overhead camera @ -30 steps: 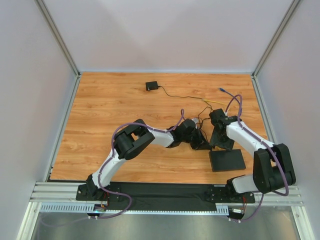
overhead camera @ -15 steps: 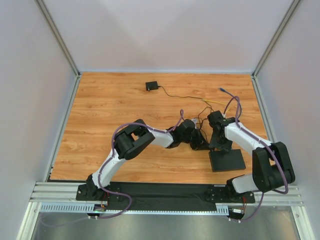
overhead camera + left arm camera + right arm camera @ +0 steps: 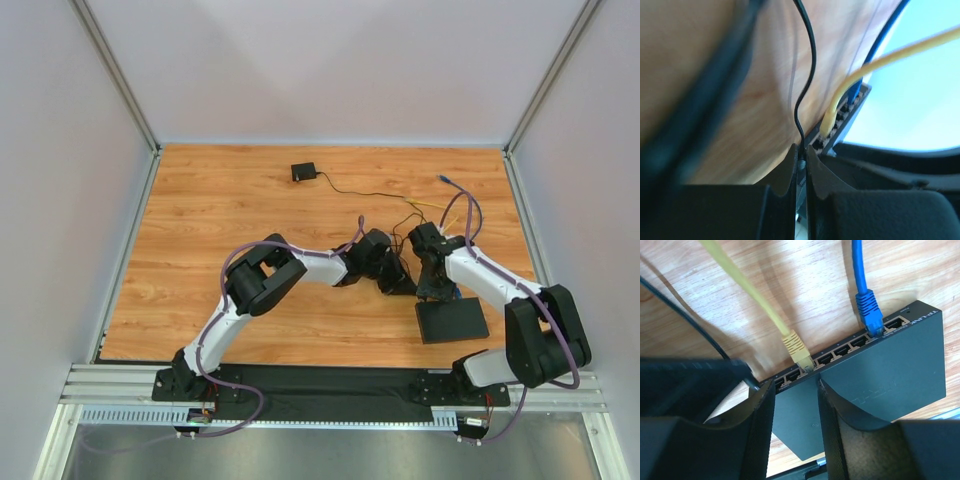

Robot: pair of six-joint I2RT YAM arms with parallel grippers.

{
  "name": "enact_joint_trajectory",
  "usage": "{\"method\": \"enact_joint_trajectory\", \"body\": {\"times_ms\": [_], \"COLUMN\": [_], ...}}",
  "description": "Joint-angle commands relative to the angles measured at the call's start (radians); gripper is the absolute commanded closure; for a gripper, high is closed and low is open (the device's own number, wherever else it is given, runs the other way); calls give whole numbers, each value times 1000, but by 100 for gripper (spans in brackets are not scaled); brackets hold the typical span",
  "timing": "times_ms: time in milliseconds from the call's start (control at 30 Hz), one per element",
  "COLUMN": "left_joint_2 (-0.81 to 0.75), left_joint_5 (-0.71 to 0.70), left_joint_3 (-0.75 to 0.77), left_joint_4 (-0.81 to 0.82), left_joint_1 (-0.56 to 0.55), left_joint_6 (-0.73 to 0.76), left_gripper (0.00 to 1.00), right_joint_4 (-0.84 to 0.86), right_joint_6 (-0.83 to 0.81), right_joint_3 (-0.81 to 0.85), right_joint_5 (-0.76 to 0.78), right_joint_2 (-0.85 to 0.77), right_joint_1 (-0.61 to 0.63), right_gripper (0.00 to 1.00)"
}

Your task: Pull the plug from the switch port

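The switch (image 3: 452,320) is a flat black box at the right front; its port row (image 3: 840,351) faces away. A yellow plug (image 3: 797,349) and a blue plug (image 3: 869,309) sit in ports. My left gripper (image 3: 397,284) is shut on the small plug of the thin black cord (image 3: 801,159) at the switch's left end (image 3: 840,120). I cannot tell whether that plug is seated. My right gripper (image 3: 795,407) is open, its fingers (image 3: 840,425) over the switch's top (image 3: 880,385), near the yellow plug.
A small black square adapter (image 3: 304,172) lies at the far middle, its thin cord (image 3: 370,194) running toward the switch. A loose blue cable end (image 3: 443,179) and yellow cable (image 3: 430,205) lie at the far right. Frame posts and walls ring the table.
My right gripper has moved a little left and nearer over the switch's far edge. My left gripper has shifted slightly away and left at the switch's corner. The switch has barely moved.
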Motion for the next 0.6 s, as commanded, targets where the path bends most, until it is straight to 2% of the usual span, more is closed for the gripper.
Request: {"method": "enact_joint_trajectory", "body": {"times_ms": [0,167,267,567], "left_joint_2": [-12,-1,-2,-183], "left_joint_5": [-47,-60,-49,-84], "left_joint_3": [70,64,90,-146], "left_joint_4": [-1,43,33,-22], "left_joint_1": [58,70,76,83], "left_joint_6": [-3,-51,-22,145], "left_gripper": [100,100,100,100], "right_joint_4": [3,5,2,-12], "right_joint_6": [30,40,49,44], "right_joint_3": [-72,-74,-75,-60], "right_joint_5": [-117,-109,-103,-64], "right_joint_2": [64,110,107,-5], "right_joint_1": [28,54,54,16], "right_gripper": [61,62,63,60]}}
